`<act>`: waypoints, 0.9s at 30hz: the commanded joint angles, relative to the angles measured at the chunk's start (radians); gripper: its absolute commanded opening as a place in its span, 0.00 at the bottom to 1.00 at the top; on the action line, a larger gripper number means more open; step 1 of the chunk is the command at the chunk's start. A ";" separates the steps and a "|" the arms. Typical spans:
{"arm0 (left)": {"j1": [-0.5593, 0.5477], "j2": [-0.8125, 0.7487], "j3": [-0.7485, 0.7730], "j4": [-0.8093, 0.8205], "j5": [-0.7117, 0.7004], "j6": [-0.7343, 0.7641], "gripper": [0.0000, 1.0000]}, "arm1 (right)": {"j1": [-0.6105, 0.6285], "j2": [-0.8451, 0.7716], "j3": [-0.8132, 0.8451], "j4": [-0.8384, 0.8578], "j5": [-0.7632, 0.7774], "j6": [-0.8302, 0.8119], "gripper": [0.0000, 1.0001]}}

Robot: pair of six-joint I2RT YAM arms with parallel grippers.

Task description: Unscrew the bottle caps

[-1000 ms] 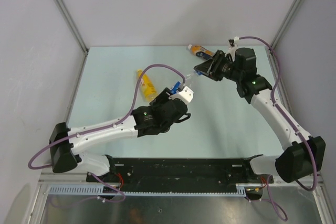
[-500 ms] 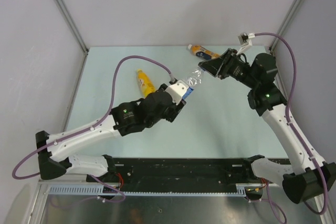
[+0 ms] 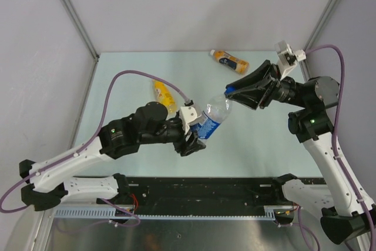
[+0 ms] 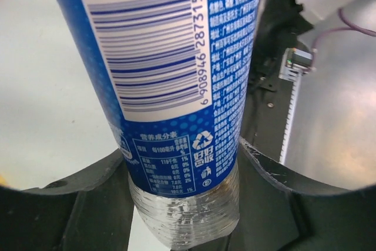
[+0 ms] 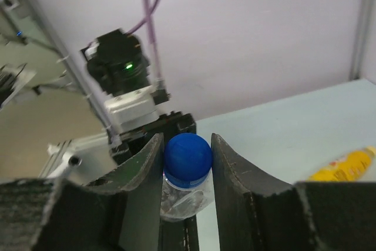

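A clear bottle with a blue label [image 3: 210, 120] hangs tilted above the table. My left gripper [image 3: 197, 130] is shut on its lower body. In the left wrist view the label [image 4: 170, 74] fills the upper middle of the frame and both fingers [image 4: 88, 204] press the ribbed base. The bottle's blue cap [image 3: 229, 91] points up and to the right, and my right gripper [image 3: 233, 92] is shut on it. The right wrist view shows that cap [image 5: 187, 152] squeezed between the two fingers [image 5: 235, 168]. A yellow bottle [image 3: 163, 93] and an orange bottle [image 3: 232, 60] with a white cap [image 3: 212, 53] lie on the table.
Grey walls and metal posts close the table [image 3: 264, 139] at the back and both sides. A black rail [image 3: 200, 191] runs along the near edge between the arm bases. The yellow bottle [image 5: 345, 166] shows at the right edge of the right wrist view.
Both arms have carried the blue-labelled bottle toward the near side and lifted it. The left arm drew back, the right arm swung out to the right. Both grips held throughout.
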 commanded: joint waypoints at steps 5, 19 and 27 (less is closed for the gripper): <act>-0.027 -0.161 -0.087 0.316 0.365 0.150 0.00 | 0.013 0.015 -0.013 0.108 -0.217 0.018 0.00; -0.019 -0.178 -0.128 0.385 0.411 0.142 0.00 | 0.034 -0.007 -0.012 0.096 -0.148 0.009 0.00; -0.014 -0.170 -0.178 0.383 0.276 0.150 0.00 | 0.018 -0.039 -0.013 0.102 0.010 0.059 0.47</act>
